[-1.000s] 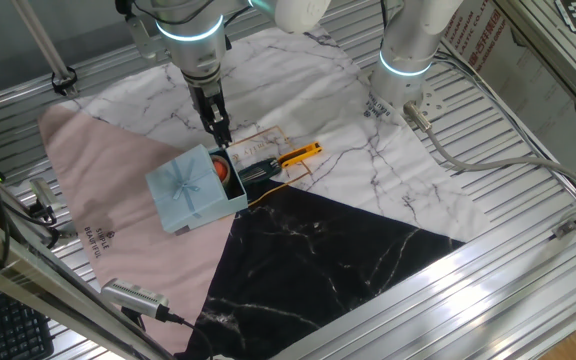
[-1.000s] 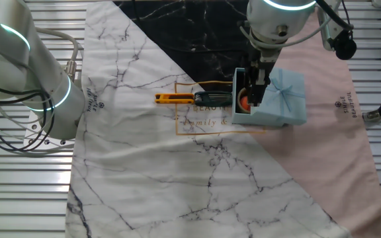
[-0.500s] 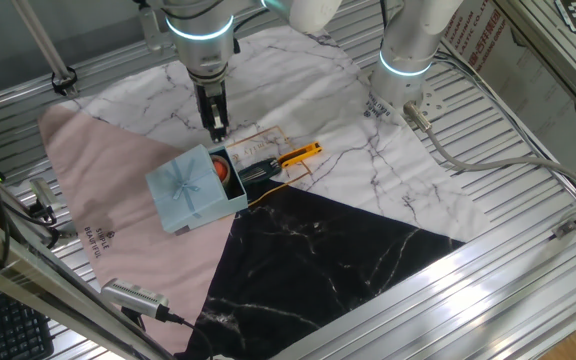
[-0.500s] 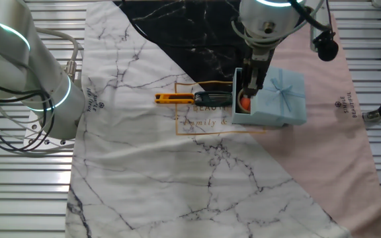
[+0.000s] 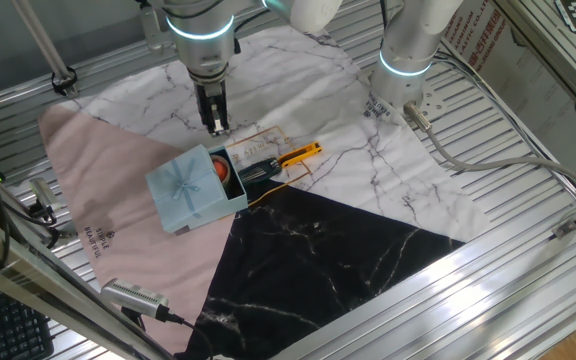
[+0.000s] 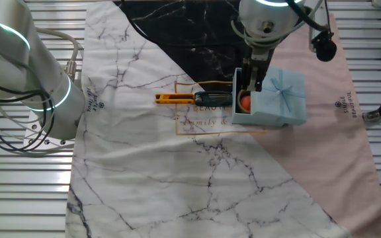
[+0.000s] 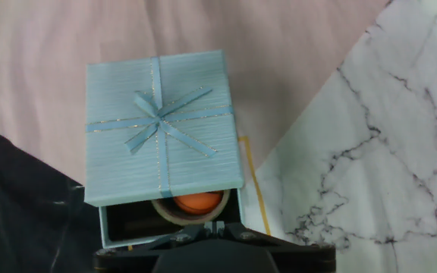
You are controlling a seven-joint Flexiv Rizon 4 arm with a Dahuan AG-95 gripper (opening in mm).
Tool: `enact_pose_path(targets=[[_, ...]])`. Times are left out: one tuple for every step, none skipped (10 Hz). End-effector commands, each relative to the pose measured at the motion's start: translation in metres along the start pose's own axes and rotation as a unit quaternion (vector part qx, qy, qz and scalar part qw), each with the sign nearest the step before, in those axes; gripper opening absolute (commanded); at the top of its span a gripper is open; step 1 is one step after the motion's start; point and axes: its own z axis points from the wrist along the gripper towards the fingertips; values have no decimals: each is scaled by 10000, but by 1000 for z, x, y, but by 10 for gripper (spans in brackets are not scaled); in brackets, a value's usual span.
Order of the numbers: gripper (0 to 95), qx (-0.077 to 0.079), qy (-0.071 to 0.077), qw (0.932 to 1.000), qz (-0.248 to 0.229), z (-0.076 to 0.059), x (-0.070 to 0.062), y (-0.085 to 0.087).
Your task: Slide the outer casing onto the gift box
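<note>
**Arm raised above a partly sleeved gift box**

Nearest in the hand view, the dark base of the gripper [image 7: 215, 246] fills the bottom edge, looking straight down; its fingertips are visible there. Directly below it lies the gift box [image 7: 139, 224], a pale blue tray with an orange-red round piece showing in its exposed end. The outer casing [image 7: 160, 125], a pale blue sleeve with a ribbon cross and bow on top, covers most of the tray, leaving only the near strip uncovered.

In one fixed view the arm hangs vertically, wrist pointing down, with the gripper [image 5: 215, 125] above the cloth, just behind the open end of the gift box [image 5: 230, 172] and not touching it. Its two fingers sit close together with nothing between them; whether they are fully closed I cannot tell. The outer casing [image 5: 190, 187] rests on the pink part of the cloth [image 5: 118, 200].

Just beyond the box, a black tool with a yellow-orange handle [image 5: 286, 157] lies on the white marbled area. Further back stands a second white robot arm [image 5: 413, 45].
</note>
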Motion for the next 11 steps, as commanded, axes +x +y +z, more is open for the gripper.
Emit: enact_pose_path(targets=[[0, 6, -1, 10000, -88, 1, -2, 0], [0, 7, 28, 9999, -125, 3, -8, 1], [0, 10, 62, 9999, -140, 5, -14, 2], [0, 15, 89, 9998, -174, 12, -29, 5], [0, 20, 112, 9998, -185, 16, -38, 7], [0, 20, 123, 9998, -182, 19, -49, 11], [0, 28, 154, 9997, -163, 15, -58, 18], [0, 39, 195, 9997, -149, 11, -67, 26], [0, 50, 237, 9996, -133, 11, -73, 30], [0, 40, 252, 9996, -123, 14, -78, 32], [0, 44, 252, 9996, -121, 15, -79, 32]])
